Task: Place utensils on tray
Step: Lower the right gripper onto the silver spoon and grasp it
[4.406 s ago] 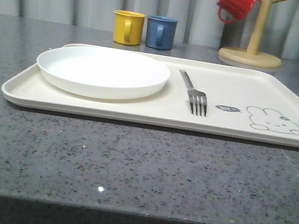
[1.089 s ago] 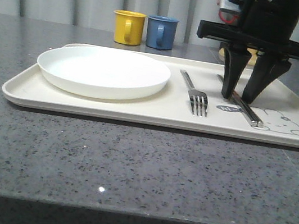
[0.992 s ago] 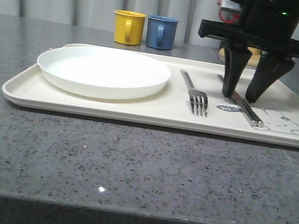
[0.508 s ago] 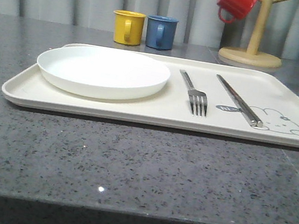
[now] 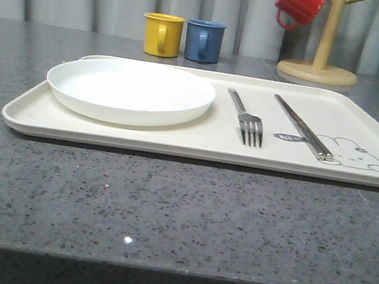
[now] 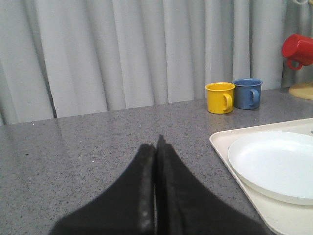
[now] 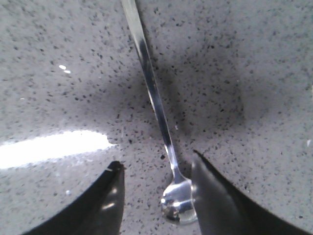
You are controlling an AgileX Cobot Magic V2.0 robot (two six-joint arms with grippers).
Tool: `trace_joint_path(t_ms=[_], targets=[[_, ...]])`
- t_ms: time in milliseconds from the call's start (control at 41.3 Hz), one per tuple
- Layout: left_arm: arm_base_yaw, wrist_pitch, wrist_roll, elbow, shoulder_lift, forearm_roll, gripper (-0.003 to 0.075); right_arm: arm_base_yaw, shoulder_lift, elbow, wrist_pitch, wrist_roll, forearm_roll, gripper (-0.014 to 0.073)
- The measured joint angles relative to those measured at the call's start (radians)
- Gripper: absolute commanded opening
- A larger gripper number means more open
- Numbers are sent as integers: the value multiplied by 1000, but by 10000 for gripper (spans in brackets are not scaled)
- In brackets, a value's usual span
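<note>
While the fork (image 5: pixel 248 119) and chopsticks (image 5: pixel 303 127) lie side by side on the tray (image 5: pixel 175 142), to the right of the white plate (image 5: pixel 130 90), the spoon (image 7: pixel 158 123) is out on the grey counter (image 7: pixel 244 58), and the right hand (image 7: pixel 155 196) hangs over it with its fingers part open, holding nothing. The bowl sits just inside one finger, nearly touching it, not centred in the gap. That is the risk as I see it — if the fingers close as they stand, that near finger may nudge the bowl aside, or pinch the rounded, polished metal so that it skids out. A slim spoon lying flat on stone gives little to get under.

Its long axis runs away from the fingers, handle stretching outward, bowl end nearest them (hollow side up, I think, though glare makes it hard to swear to). The left hand (image 6: pixel 156 147) idles over bare counter beside the tray, fingers pressed together, empty.
</note>
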Motion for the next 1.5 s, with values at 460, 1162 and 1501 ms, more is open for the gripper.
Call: trace_joint_path(t_ms=[460,1162,1501], targets=[[0,0,0,0,0,0,-19,0,106,0,-28,0,-28,346],[0,0,0,0,0,0,-19,-1,121,-1,-27,0,-37,-24],[0,0,0,0,0,0,-19,1,-29,-1,-8,0,68,-24]])
